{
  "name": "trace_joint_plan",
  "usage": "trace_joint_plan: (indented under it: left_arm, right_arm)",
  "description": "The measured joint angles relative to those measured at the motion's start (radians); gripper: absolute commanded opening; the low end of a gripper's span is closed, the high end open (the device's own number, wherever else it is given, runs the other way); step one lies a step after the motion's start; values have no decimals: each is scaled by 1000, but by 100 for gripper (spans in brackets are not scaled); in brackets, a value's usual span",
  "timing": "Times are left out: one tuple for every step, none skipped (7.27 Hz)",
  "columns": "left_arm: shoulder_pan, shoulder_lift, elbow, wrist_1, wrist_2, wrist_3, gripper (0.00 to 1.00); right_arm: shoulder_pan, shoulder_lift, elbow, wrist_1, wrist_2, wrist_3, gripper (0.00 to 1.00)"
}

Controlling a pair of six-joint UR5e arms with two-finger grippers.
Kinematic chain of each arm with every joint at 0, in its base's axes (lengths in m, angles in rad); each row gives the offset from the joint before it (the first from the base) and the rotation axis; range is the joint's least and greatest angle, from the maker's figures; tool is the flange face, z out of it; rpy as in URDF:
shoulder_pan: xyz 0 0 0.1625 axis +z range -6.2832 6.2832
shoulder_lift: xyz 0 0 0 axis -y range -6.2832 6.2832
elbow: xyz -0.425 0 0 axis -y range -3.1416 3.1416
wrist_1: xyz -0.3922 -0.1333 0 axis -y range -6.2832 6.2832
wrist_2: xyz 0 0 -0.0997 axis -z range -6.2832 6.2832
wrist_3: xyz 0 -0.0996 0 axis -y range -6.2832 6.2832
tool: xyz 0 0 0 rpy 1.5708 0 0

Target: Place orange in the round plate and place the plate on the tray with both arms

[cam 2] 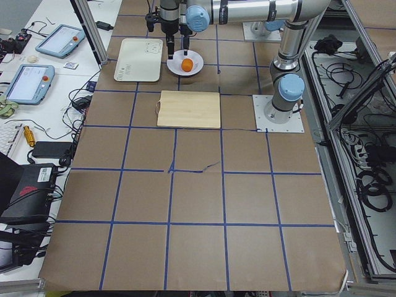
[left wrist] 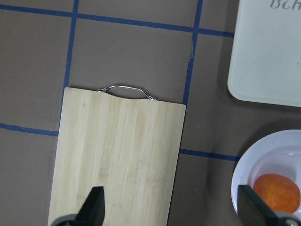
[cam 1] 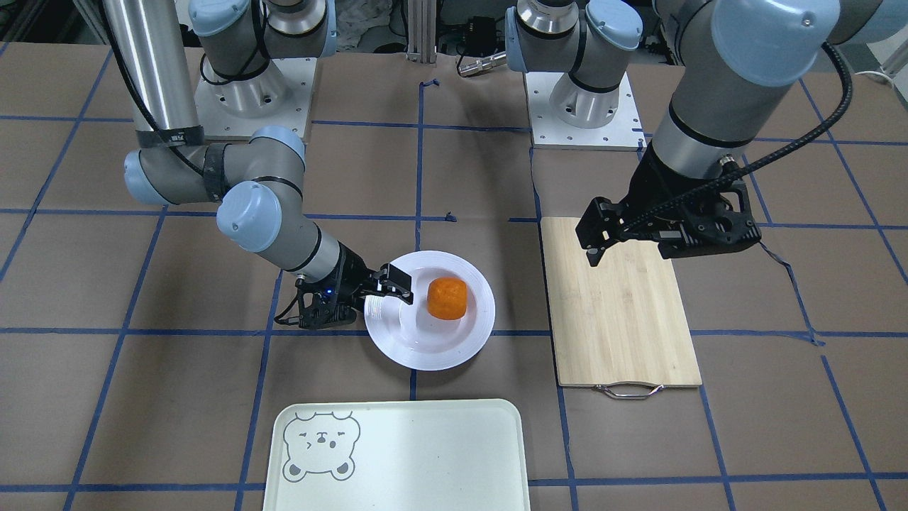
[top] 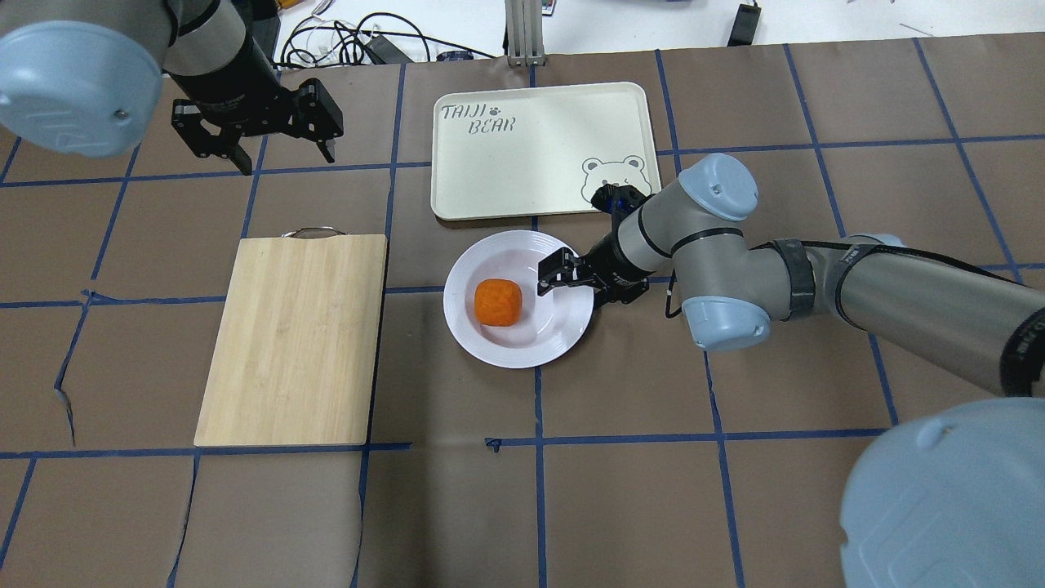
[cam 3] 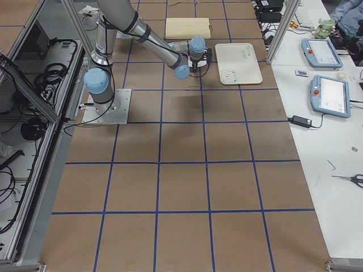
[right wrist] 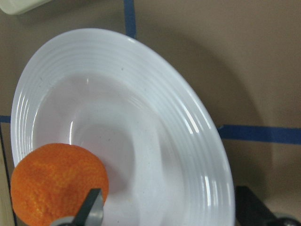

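Observation:
The orange (cam 1: 447,298) (top: 498,302) lies in the sunken centre of the round plate (cam 1: 425,348) (top: 506,351), which rests on the table just short of the tray (cam 1: 425,454) (top: 522,139). My right gripper (top: 559,278) (right wrist: 171,212) is open and straddles the plate's rim on the side away from the cutting board. One finger sits over the plate near the orange (right wrist: 59,183) and the other outside the rim. My left gripper (top: 286,161) (left wrist: 171,212) hangs open and empty above the table, roughly over the cutting board.
A bamboo cutting board (top: 294,339) (cam 1: 621,312) with a metal handle lies flat beside the plate, on the left arm's side. The brown table surface carries a blue tape grid. Cables and tablets lie on the benches past the tray.

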Motion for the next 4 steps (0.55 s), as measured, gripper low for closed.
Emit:
trace_joint_plan:
  left_arm:
    - [1,25,-32,0,-9,34,100]
    - [2,43,-53,0,-9,63,100]
    - [3,55,-63,-1,-4,76,100]
    - [5,62,-68,-2,-2,82,100]
  right_arm:
    - [2,1,5,0,0,2,79]
    - [3,4,8,-1,-3,2,70]
    - [3,11,8,-1,-7,2,54]
    - [3,17,6,0,-9,3,19]
